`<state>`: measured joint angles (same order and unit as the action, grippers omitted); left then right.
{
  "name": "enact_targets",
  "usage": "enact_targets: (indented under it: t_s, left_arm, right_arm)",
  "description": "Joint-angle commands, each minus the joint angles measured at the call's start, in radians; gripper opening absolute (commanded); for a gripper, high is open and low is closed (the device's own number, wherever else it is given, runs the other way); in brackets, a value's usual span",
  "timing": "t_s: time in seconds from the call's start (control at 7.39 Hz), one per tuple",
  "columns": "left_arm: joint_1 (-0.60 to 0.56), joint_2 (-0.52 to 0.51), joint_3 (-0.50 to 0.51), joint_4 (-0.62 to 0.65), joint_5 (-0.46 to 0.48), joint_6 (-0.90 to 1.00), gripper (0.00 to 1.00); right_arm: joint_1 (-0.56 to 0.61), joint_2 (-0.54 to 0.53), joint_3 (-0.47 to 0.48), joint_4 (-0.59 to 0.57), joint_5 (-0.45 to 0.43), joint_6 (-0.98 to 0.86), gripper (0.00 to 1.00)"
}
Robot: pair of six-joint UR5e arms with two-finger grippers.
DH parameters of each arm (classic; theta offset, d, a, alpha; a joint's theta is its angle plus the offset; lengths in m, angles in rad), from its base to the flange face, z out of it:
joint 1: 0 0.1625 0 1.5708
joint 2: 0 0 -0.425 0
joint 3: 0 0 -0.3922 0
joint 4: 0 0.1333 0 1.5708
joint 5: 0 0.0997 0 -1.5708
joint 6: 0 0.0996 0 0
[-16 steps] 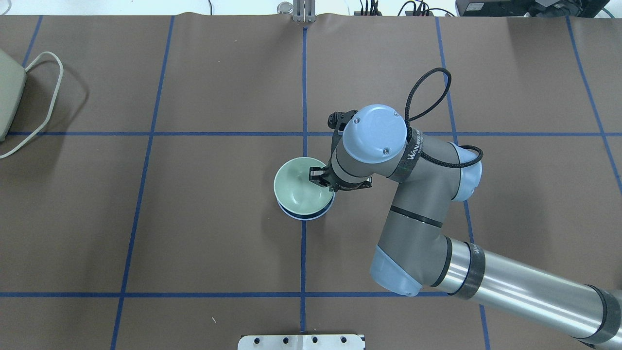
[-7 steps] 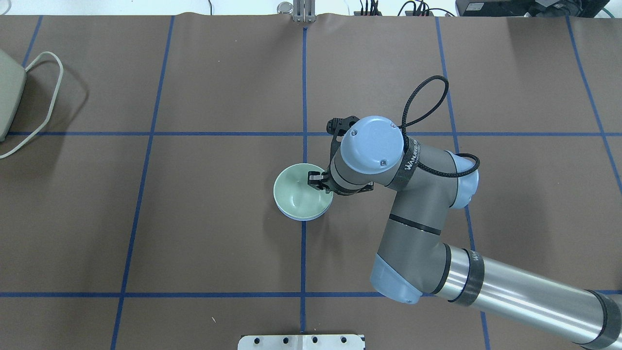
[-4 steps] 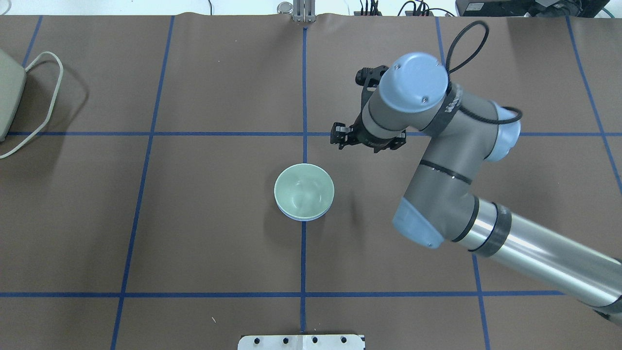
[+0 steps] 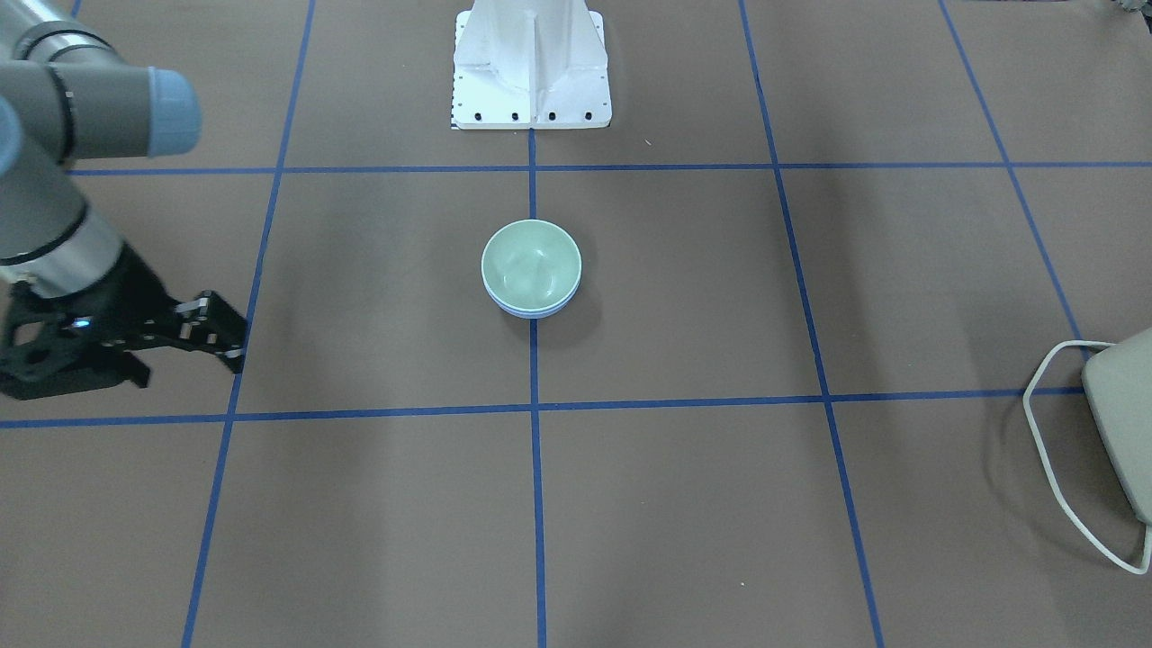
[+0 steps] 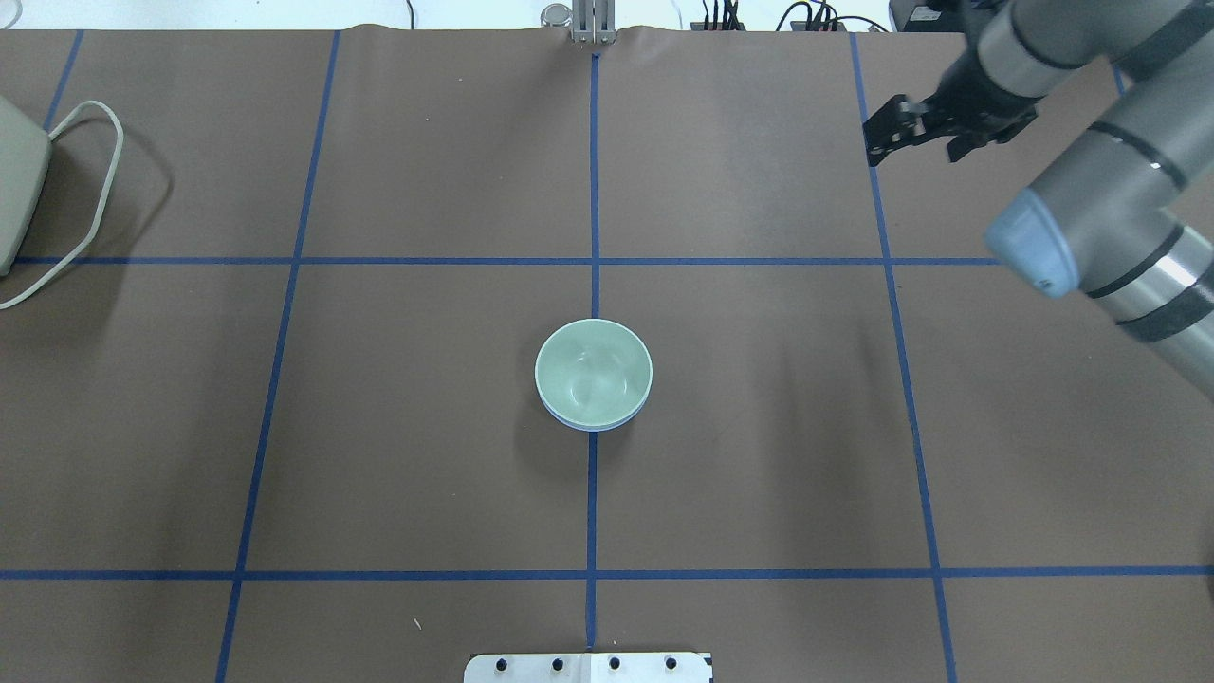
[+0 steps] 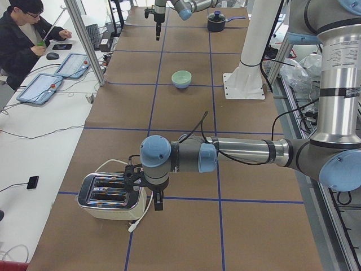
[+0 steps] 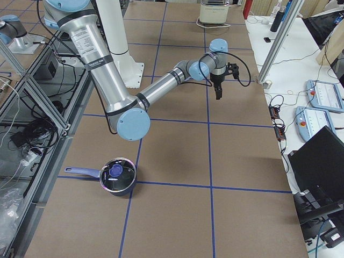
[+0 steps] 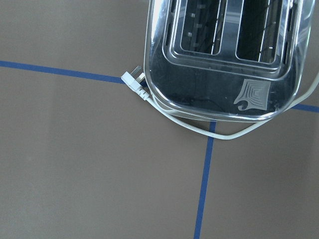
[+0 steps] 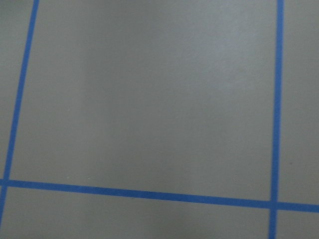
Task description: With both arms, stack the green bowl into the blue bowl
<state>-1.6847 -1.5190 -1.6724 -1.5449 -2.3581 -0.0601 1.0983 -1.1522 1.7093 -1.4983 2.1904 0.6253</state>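
Note:
The pale green bowl (image 5: 594, 372) sits nested inside the blue bowl (image 5: 593, 427) at the table's centre; only a thin blue rim shows beneath it. Both also show in the front view, the green bowl (image 4: 531, 263) and the blue rim (image 4: 533, 313). My right gripper (image 5: 874, 147) hangs far from the bowls at the table's far right, open and empty; it also shows in the front view (image 4: 232, 346). My left gripper (image 6: 158, 202) hovers beside the toaster at the table's left end; I cannot tell whether it is open or shut.
A chrome toaster (image 8: 224, 55) with a white cord and plug (image 8: 133, 79) lies under my left wrist camera and at the overhead view's left edge (image 5: 14, 180). A dark pot with lid (image 7: 117, 174) stands near the right end. The white pedestal (image 4: 531, 63) is behind the bowls. An operator (image 6: 22, 34) sits alongside.
My right gripper lowered the green bowl into the blue bowl, let go of its rim, then rose and swung away to the far right. The bowls stay nested.

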Motion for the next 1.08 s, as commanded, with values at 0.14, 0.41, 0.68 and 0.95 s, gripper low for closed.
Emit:
enact_targets:
  t_s: [0.14, 0.41, 0.68, 0.95]
  left_arm:
    - [0.003, 0.003, -0.006, -0.014, -0.004, 0.000, 0.99]
    - [0.005, 0.006, -0.010, -0.012, 0.005, 0.000, 0.99]
    - [0.010, 0.023, -0.012, -0.012, 0.007, 0.000, 0.99]
    - [0.010, 0.055, -0.038, -0.018, 0.005, 0.002, 0.99]
  right_arm:
    - [0.265, -0.278, 0.000, 0.000, 0.061, -0.451, 1.00]
    - [0.400, -0.467, 0.004, 0.012, 0.052, -0.652, 1.00]
    - [0.484, -0.578, 0.004, 0.015, 0.040, -0.693, 1.00]
    - [0.520, -0.600, 0.003, 0.015, 0.019, -0.694, 1.00]
